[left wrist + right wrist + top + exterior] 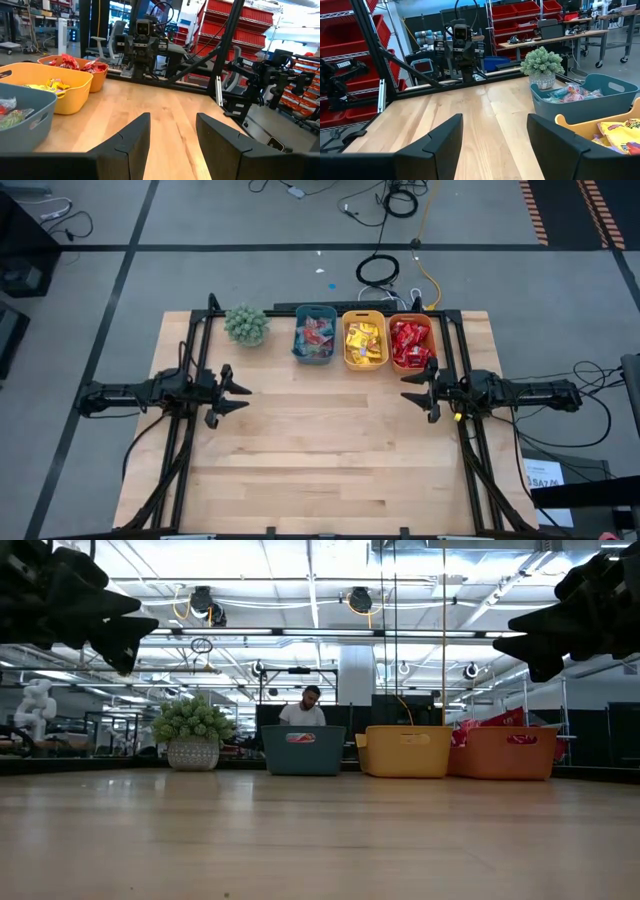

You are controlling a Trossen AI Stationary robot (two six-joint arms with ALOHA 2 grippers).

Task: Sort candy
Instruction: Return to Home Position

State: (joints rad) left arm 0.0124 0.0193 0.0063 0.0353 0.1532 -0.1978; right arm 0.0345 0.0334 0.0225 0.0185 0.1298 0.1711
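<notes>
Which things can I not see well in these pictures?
High view: the candy pieces are too small to count.
Low view: the teal bin and yellow bin walls hide their contents.
Left wrist view: the edge cuts off the teal bin.
Right wrist view: the orange bin is out of frame.

Legible text is limited. In the left wrist view, a dark machine housing [248, 65] beyond the table edge carries white capital lettering that appears to read "TROSSEN" (the characters are small, so this reading is tentative). In the right wrist view, a second dark housing [342, 66] beside the frame bears similar white lettering, too small to confirm. The teal bin [303, 755] and orange bin [505, 758] each have a small front handle cutout, with no readable text. A yellow packet [625, 131] shows printed lettering, illegible. A white sheet [543, 475] beside the table bears unreadable dark print.
</notes>
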